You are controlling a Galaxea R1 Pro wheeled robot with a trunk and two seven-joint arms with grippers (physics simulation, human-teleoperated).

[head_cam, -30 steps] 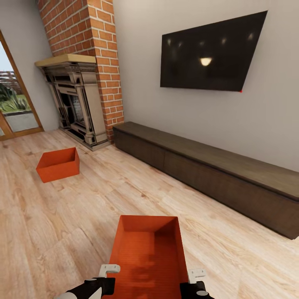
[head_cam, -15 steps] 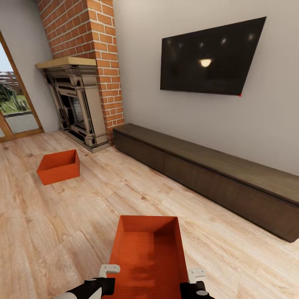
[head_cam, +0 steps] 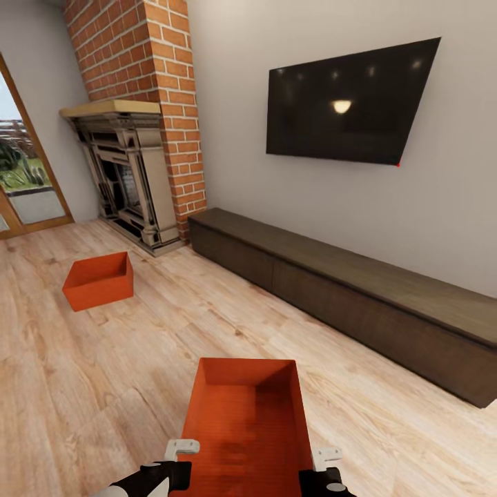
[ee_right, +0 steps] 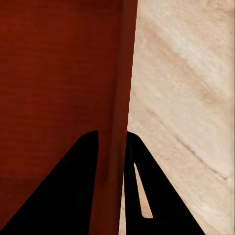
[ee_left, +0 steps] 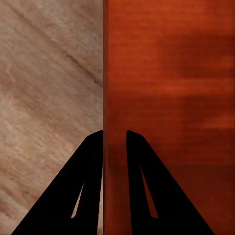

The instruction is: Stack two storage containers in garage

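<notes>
Nearest the robot, the left claw and right claw each pinch a side wall of the near bin; keep both grips level while carrying. Open plank floor lies left, the cabinet edges right, the far bin sits beside the fireplace

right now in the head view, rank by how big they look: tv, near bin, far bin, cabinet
1. cabinet
2. tv
3. near bin, though nearness to the camera inflates it
4. far bin, same kind, just farther away
</notes>
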